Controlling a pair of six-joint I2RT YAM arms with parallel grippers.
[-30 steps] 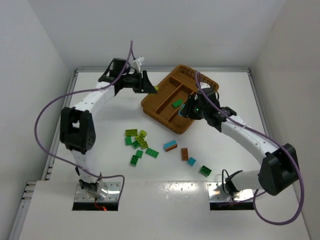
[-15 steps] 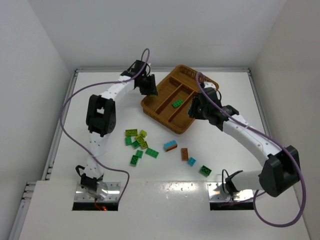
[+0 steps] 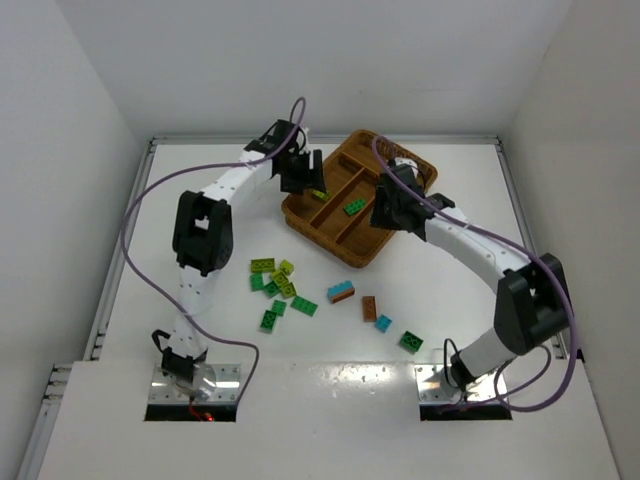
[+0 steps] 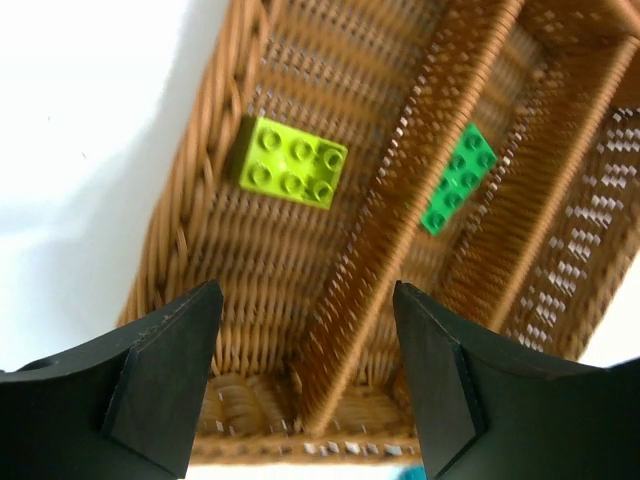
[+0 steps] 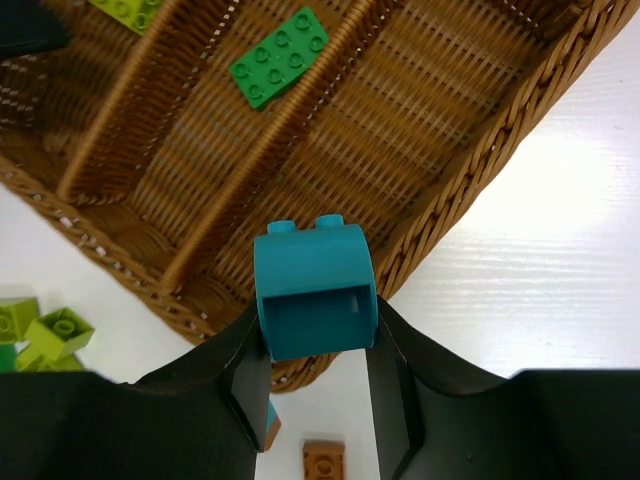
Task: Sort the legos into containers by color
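Observation:
The brown wicker tray (image 3: 298, 218) lies at the back middle of the table. A lime-yellow brick (image 4: 292, 162) (image 3: 318, 194) rests in its outer left compartment, and a dark green brick (image 4: 458, 178) (image 3: 354, 207) (image 5: 278, 57) in the one beside it. My left gripper (image 4: 305, 300) (image 3: 305, 172) hangs open above that end of the tray (image 4: 215, 110), nothing between its fingers. My right gripper (image 5: 315, 325) (image 3: 388, 212) is shut on a cyan-blue brick (image 5: 315, 290), held over the tray's (image 5: 480, 160) right compartment, near its rim.
Loose legos lie on the table in front of the tray: a green and lime cluster (image 3: 275, 285), a cyan-and-brown pair (image 3: 340, 291), a brown brick (image 3: 369, 308), a cyan one (image 3: 383, 323) and a green one (image 3: 411, 341). White walls enclose the table.
My left gripper has opened and the lime-yellow brick now lies in the tray's left compartment. My right gripper has moved slightly down and sideways over the tray with the cyan-blue brick.

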